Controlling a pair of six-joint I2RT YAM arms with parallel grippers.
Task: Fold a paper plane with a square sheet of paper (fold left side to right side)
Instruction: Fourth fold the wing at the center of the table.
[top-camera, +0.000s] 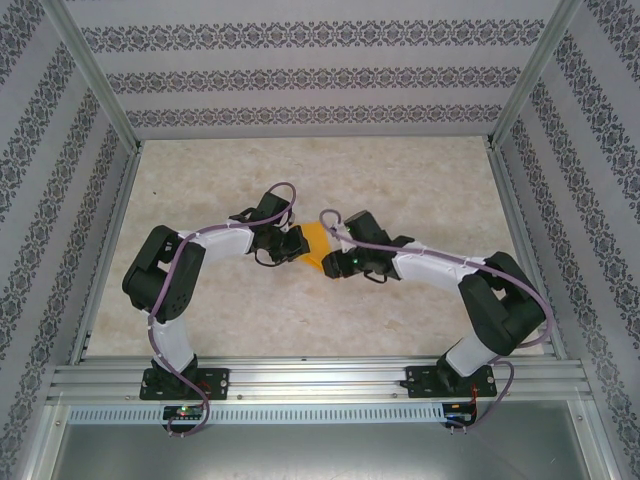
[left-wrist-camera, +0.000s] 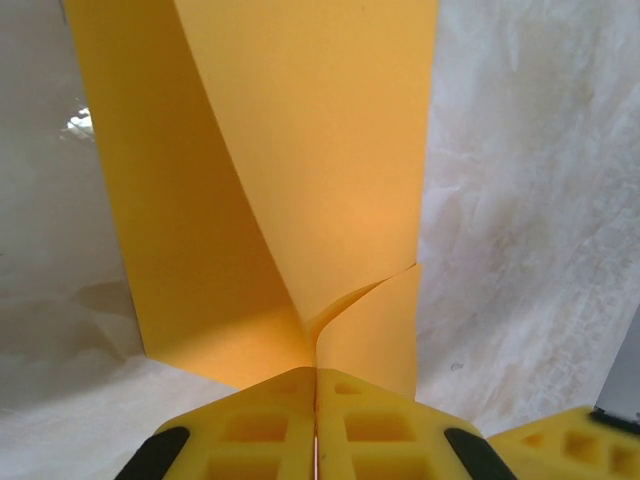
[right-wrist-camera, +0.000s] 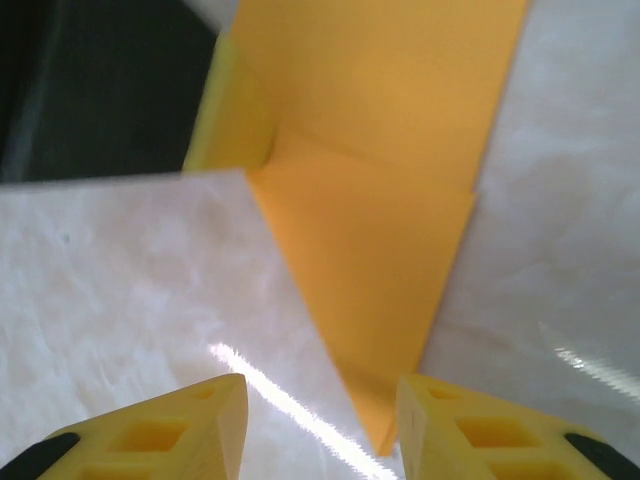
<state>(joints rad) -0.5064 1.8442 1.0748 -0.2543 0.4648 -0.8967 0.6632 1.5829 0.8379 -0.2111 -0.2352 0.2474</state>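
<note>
My left claw (left-wrist-camera: 315, 425) is closed tight and pinches the near edge of the orange paper (left-wrist-camera: 300, 180). A folded flap curls up from the pinch, and the rest lies flat on the counter (left-wrist-camera: 530, 200). My right claw (right-wrist-camera: 320, 425) stands parted and grips nothing. The paper's pointed corner rests on the counter between its fingers (right-wrist-camera: 190, 440), close to the right-hand one. Seen from above, the paper sits mid-counter between both claws, the left claw at its left edge and the right claw at its right.
</note>
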